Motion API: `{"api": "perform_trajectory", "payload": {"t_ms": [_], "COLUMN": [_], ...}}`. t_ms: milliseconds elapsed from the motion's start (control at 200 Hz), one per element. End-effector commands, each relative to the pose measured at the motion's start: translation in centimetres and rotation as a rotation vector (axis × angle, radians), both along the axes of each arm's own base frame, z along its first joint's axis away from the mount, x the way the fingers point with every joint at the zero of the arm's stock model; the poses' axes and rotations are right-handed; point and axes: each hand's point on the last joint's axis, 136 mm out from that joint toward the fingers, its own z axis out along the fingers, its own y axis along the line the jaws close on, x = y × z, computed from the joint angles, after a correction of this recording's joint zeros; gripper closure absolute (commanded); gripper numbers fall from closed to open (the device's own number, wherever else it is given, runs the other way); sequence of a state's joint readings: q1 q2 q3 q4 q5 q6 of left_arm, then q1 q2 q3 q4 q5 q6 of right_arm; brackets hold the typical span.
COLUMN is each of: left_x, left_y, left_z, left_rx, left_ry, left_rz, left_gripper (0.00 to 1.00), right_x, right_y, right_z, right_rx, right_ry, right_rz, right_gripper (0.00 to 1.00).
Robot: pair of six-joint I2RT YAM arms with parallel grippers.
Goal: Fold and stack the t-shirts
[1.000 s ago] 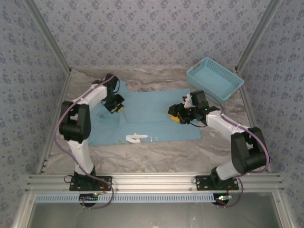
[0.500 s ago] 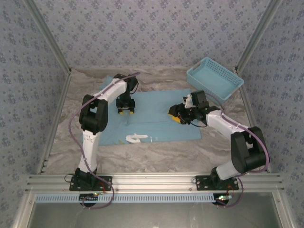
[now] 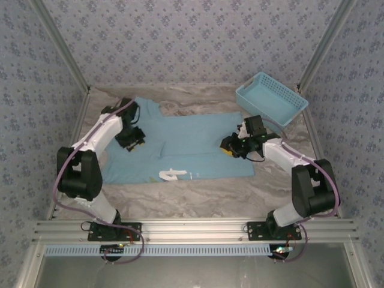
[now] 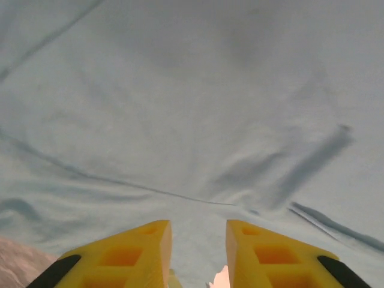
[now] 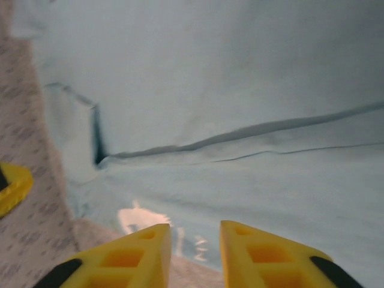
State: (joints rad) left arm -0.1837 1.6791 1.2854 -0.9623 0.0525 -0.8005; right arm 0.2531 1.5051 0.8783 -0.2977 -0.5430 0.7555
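Barely begun: shirt (image 3: 186, 141) spread on worktop (image 3: 198, 193).
Left end effector (image 3: 134, 141), right end effector (image 3: 229, 148) narrow, seemingly empty; folding, stacking remaining.

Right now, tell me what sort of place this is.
Probably a robot test cell, not a home: patterned wall panels, an aluminium frame, left arm and right arm bolted at the table's near edge, a t-shirt and basket laid out.
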Motion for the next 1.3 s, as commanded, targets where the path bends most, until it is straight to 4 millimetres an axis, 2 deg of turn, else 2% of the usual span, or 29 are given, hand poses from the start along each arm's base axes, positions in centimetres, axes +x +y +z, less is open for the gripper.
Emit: {"api": "perform_trajectory", "payload": {"t_ms": [0,130,220,270,315,415,515,669,814,929,1159,1234,1294], "left_x": [0.0,-0.5,-1.7,-2.7,-3.8,-6.5,-9.1,-11.8,-13.2,-13.6,-14.9,-14.6,-13.2], "left_y": [-0.3,0.6,1.5,1.9,2.3,2.9,3.7,4.2,4.3,4.3,4.3,4.4,4.7], "left_z": [-3.3,-6.0,-7.6,-8.3,-8.9,-10.0,-10.2,-9.9,-9.8,-9.9,-9.6,-8.9,-7.4], "left_rx": [-0.152,-0.138,-0.087,-0.062,-0.045,-0.021,0.008,0.017,0.023,0.019,0.018,0.018,0.034], "left_ry": [0.049,0.122,0.170,0.195,0.222,0.277,0.302,0.319,0.329,0.333,0.341,0.314,0.257], "left_rz": [0.156,0.215,0.255,0.274,0.289,0.313,0.323,0.323,0.304,0.286,0.287,0.282,0.274], "left_gripper": [0.74,0.78,0.79,0.79,0.80,0.81,0.81,0.81,0.80,0.80,0.80,0.80,0.78], "right_x": [-1.5,-2.8,-4.6,-5.3,-6.8,-8.7,-10.7,-13.9,-15.9,-16.9,-18.2,-17.4,-15.7], "right_y": [-3.7,-4.9,-5.6,-6.0,-6.4,-7.0,-7.1,-7.0,-6.6,-6.6,-6.7,-6.6,-6.4], "right_z": [-3.4,-5.9,-7.9,-8.7,-9.4,-10.1,-10.1,-10.0,-9.5,-9.3,-9.1,-8.5,-7.0], "right_rx": [-0.208,-0.282,-0.345,-0.365,-0.388,-0.438,-0.465,-0.457,-0.438,-0.444,-0.468,-0.474,-0.490], "right_ry": [0.123,0.225,0.310,0.345,0.400,0.448,0.489,0.554,0.582,0.599,0.602,0.561,0.466], "right_rz": [-0.012,-0.007,-0.010,-0.031,-0.041,-0.055,-0.051,-0.075,-0.082,-0.074,-0.079,-0.079,-0.069], "right_gripper": [0.72,0.73,0.70,0.68,0.67,0.64,0.62,0.61,0.60,0.59,0.59,0.58,0.54]}}
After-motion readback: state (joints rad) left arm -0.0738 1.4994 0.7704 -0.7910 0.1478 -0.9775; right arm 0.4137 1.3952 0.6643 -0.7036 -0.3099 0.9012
